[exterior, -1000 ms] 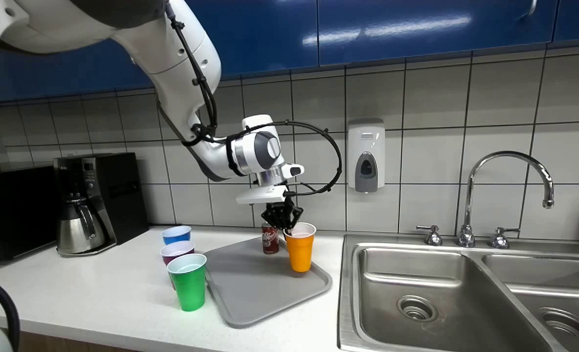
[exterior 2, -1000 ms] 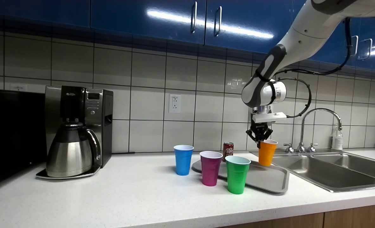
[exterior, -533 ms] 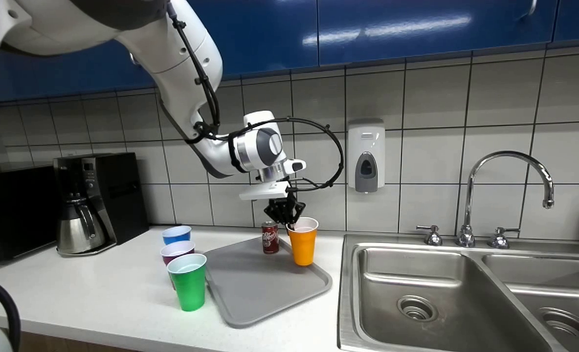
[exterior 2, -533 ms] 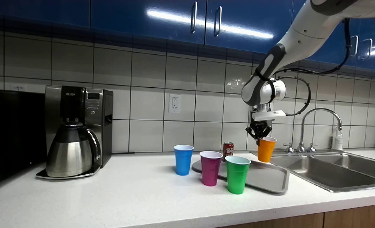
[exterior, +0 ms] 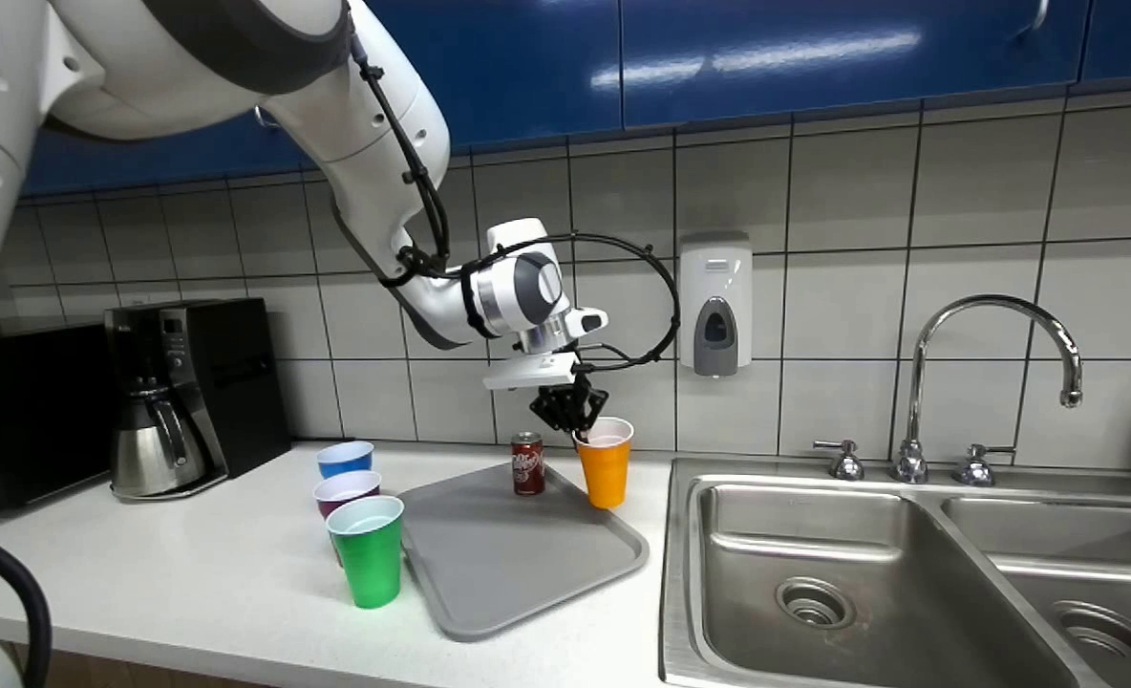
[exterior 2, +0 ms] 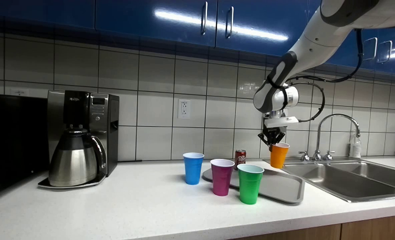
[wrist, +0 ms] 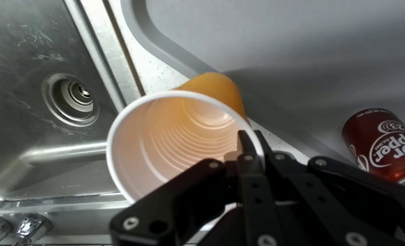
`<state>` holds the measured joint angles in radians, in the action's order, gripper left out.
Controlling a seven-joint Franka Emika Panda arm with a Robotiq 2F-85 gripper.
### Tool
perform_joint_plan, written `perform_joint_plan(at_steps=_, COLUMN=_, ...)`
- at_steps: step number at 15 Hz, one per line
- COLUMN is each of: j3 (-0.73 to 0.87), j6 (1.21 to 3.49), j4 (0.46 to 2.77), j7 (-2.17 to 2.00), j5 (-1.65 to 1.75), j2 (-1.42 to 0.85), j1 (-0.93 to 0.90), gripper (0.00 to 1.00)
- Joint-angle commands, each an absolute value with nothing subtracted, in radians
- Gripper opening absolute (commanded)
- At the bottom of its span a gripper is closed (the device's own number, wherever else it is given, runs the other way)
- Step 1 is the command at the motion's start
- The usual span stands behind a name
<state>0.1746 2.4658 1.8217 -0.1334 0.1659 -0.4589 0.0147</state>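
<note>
An orange cup (exterior: 606, 470) with a white inside hangs above the edge of the grey tray (exterior: 527, 564), near the sink. My gripper (wrist: 253, 140) is shut on its rim, one finger inside the wall and the other outside. In the wrist view the cup (wrist: 188, 126) tilts a little, its bare inside facing the camera. Both exterior views show the gripper (exterior 2: 271, 147) at the cup's near-top side. A dark red soda can (exterior: 527, 464) stands upright on the tray, close beside the gripper in the wrist view.
Green (exterior 2: 250, 185), purple (exterior 2: 221, 178) and blue (exterior 2: 193, 169) cups stand upright on the counter beside the tray. A double sink (exterior: 814, 564) with a curved faucet (exterior: 995, 301) adjoins the tray. A coffee maker (exterior 2: 84, 133) and a wall soap dispenser (exterior: 715, 306) are also there.
The orange cup has risen off the tray with my gripper and shifted sideways a little. My grip on its rim looks the same; the can, tray and other cups have stayed put.
</note>
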Motion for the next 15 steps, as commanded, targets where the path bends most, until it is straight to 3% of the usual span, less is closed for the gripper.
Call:
perform_joint_plan(at_steps=1, j3=0.174, j6=2.465, j4=1.718, j7=-0.139, j5=0.175, j2=-0.534, j1=0.032, gripper=0.01)
perform_joint_plan(at_steps=14, j3=0.178, j6=2.445, j4=1.522, j7=-0.135, j5=0.162, j2=-0.704, j1=0.045, gripper=0.01)
perform_joint_plan(at_steps=15, j3=0.177, j6=2.442, j4=1.517, j7=-0.134, j5=0.16, j2=-0.708, j1=0.046, gripper=0.05)
